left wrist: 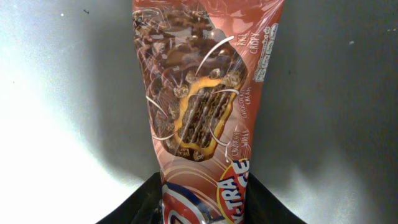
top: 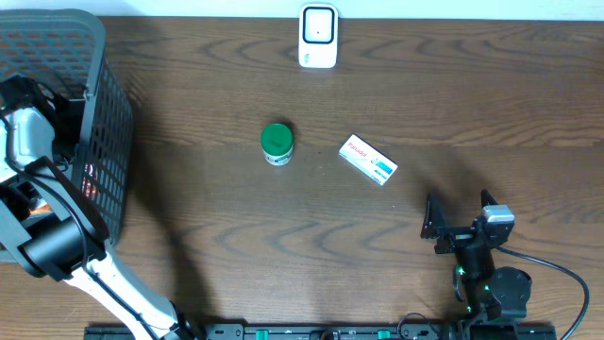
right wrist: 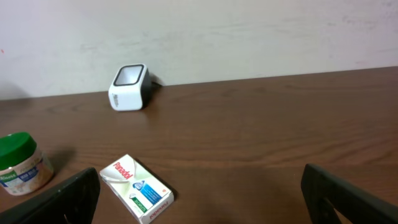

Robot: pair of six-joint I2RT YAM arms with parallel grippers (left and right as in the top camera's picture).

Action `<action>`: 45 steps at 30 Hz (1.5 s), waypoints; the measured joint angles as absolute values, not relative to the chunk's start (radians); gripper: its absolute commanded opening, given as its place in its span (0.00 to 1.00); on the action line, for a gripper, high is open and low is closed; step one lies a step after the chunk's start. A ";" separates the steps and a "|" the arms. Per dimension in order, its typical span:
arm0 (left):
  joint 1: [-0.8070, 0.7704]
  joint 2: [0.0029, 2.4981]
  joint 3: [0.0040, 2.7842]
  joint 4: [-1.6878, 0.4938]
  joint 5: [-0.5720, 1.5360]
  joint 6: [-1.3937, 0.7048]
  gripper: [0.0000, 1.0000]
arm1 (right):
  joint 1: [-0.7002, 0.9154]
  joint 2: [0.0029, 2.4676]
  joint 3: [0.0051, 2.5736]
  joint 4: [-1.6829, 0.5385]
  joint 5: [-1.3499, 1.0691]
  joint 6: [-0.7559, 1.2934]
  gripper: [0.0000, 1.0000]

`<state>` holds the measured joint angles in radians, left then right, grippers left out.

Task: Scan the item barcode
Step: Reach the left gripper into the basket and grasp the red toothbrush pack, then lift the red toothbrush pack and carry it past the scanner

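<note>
In the left wrist view a red chocolate-wafer snack packet [left wrist: 202, 93] stands between my left gripper's [left wrist: 202, 200] black fingers [left wrist: 140, 206], which press on both of its sides at its lower end. Overhead, that arm reaches into the grey basket [top: 57, 38] and a red patch of the packet [top: 92, 179] shows through the mesh. No barcode shows on the packet's visible face. The white scanner [top: 318, 36] stands at the table's far edge. My right gripper [top: 436, 225] rests open near the front right, holding nothing.
A green-lidded jar [top: 276, 144] and a white Panadol box [top: 368, 160] lie mid-table, between the scanner and the right gripper. The basket's tall mesh wall [top: 113, 142] closes off the left side. The right wrist view shows the box [right wrist: 137, 188] just ahead of the open fingers.
</note>
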<state>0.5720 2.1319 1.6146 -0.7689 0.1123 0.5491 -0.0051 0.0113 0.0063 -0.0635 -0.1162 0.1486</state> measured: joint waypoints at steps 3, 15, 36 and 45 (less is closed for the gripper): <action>0.572 2.132 1.615 -0.768 0.110 0.546 0.39 | -0.005 0.011 0.006 -0.064 -0.116 0.149 0.99; 0.566 2.123 1.617 -0.767 0.078 0.500 0.38 | -0.005 0.011 0.006 -0.064 -0.116 0.149 0.99; 0.566 1.724 1.617 -0.778 0.068 0.406 0.38 | -0.005 0.011 0.006 -0.064 -0.116 0.148 0.99; 0.566 1.527 1.617 -0.778 0.137 0.282 0.40 | -0.005 0.011 0.006 -0.064 -0.116 0.148 0.99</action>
<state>0.5663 1.5269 1.6169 -0.7780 0.1371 0.2821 -0.0051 0.0113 0.0063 -0.0635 -0.1162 0.1482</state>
